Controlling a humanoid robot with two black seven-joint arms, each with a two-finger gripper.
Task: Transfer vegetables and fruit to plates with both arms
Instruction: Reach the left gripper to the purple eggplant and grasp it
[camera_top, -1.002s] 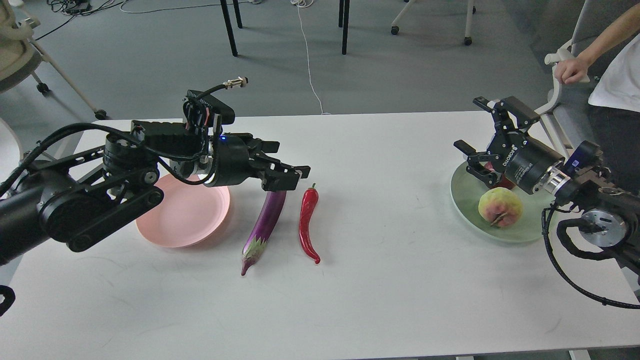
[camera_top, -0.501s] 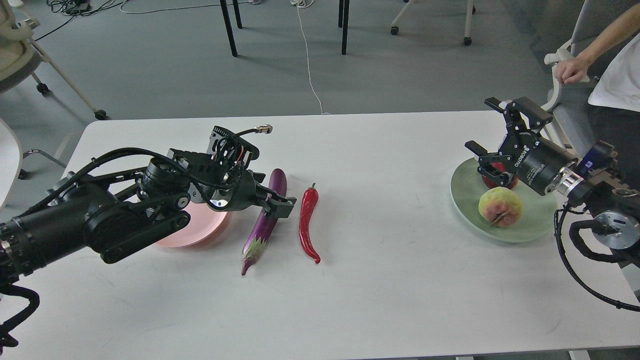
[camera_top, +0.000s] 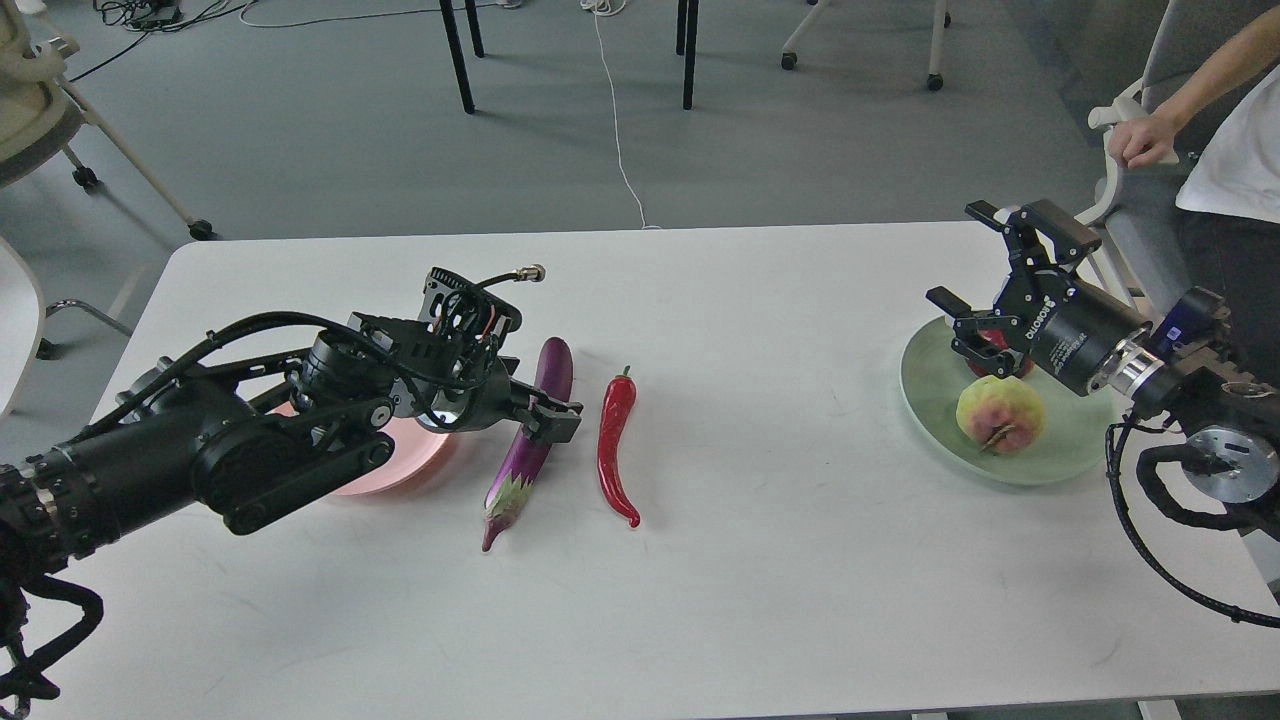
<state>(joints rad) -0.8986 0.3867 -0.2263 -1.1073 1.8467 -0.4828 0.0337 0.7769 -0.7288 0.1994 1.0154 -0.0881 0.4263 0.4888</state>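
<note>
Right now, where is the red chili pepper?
In the head view, the red chili pepper lies on the white table, just right of the purple eggplant and left of center.

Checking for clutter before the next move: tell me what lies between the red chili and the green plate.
Nothing: in the head view the white table is bare from the chili pepper to the mint green plate.

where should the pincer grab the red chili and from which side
Grip the red chili pepper across its thicker upper half, coming down from above with the fingers on its left and right flanks. It lies flat and lengthwise on the table, stem away from the robot, curved tip nearest. The eggplant lies close on its left, so keep the opening narrow.
</note>
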